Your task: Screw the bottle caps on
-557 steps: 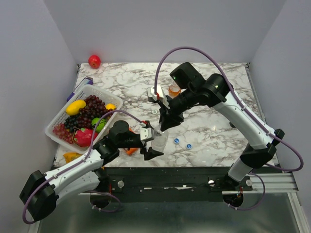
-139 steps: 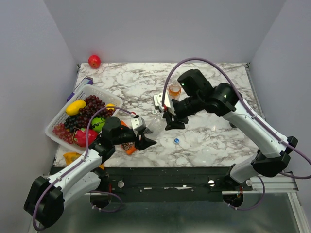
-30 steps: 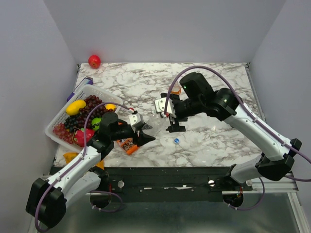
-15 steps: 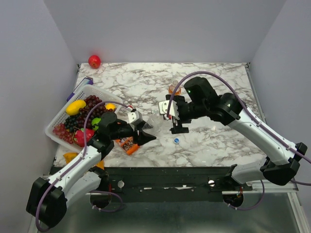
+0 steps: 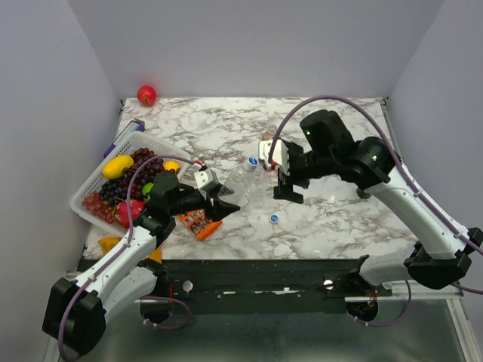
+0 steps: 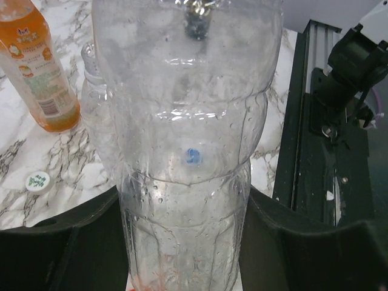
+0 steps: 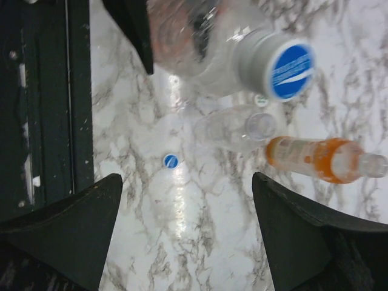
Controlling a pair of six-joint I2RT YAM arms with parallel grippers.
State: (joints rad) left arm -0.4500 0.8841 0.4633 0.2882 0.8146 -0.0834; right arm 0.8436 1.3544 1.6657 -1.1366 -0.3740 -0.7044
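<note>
My left gripper [image 6: 185, 245] is shut on a clear bottle [image 6: 188, 121], held well above the table near its middle. A blue cap [image 7: 291, 70] sits on that bottle's neck [image 5: 250, 161]. My right gripper [image 7: 182, 236] is open and empty, hanging to the right of the capped top [image 5: 290, 193]. A second clear bottle [image 7: 227, 130] stands uncapped beside the orange bottle [image 7: 321, 160]. One loose blue cap [image 5: 274, 219] lies on the marble near the front. A whitish cap [image 6: 37, 181] lies near the orange bottle [image 6: 42, 73].
A white basket [image 5: 80, 197] full of fruit stands at the left edge. An orange snack packet [image 5: 200, 224] lies under my left gripper. A red apple [image 5: 146, 95] rests at the back left corner. The black rail runs along the table's front edge.
My right gripper has drawn back to the right, away from the top of the held bottle, leaving the blue cap on its neck. The left gripper keeps its grip.
</note>
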